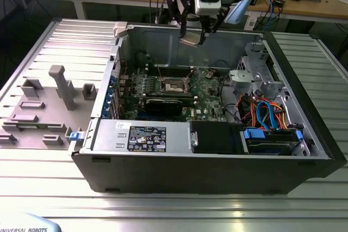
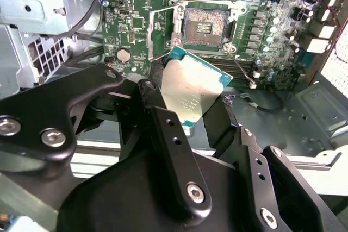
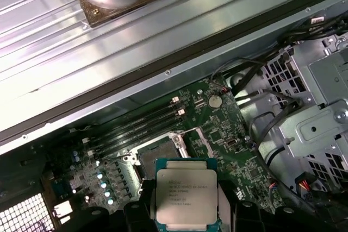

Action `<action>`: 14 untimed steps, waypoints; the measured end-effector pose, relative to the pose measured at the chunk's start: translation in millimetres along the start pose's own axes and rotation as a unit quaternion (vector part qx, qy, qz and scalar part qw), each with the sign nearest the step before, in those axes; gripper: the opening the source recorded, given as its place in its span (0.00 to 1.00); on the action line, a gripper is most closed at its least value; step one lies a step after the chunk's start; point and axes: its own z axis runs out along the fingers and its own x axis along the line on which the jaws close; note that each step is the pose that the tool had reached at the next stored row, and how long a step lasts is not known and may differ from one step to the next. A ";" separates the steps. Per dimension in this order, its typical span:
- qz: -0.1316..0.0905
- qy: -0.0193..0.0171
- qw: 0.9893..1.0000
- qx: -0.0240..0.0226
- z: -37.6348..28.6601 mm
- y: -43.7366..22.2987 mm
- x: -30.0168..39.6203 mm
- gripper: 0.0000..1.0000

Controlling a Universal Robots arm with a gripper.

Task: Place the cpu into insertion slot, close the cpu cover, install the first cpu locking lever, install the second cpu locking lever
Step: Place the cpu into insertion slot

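My gripper (image 1: pixel 192 38) hangs above the open computer case, shut on the cpu (image 1: pixel 191 41), a flat square chip with a silver top. Both wrist views show the cpu (image 2: pixel 190 88) (image 3: pixel 186 196) clamped by its edges between the black fingers (image 2: pixel 157 107), well clear of the board. Below it lies the insertion slot (image 1: pixel 173 85) (image 2: pixel 205 25) (image 3: pixel 157 158), its dark pin field uncovered. The cpu cover (image 2: pixel 159 28) stands swung open at one side of the socket. A thin wire lever (image 2: pixel 242 69) sticks out beside the socket, unlatched.
A black card (image 1: pixel 163 106) lies across the board in front of the socket, with memory slots (image 1: pixel 174 70) behind it. The power supply (image 1: pixel 141 134) and the drive bay with blue cables (image 1: pixel 266 115) fill the case front. Grey fixtures (image 1: pixel 60 85) stand at the exterior view's left.
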 end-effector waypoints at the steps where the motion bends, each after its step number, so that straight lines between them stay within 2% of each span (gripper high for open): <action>1: 0.010 -0.001 1.000 0.000 0.0 0.0 0.0 0.54; 4: 0.025 -0.002 1.000 0.000 0.0 0.0 -0.1 0.54; 14: 0.026 -0.002 1.000 0.000 0.1 0.0 0.0 0.54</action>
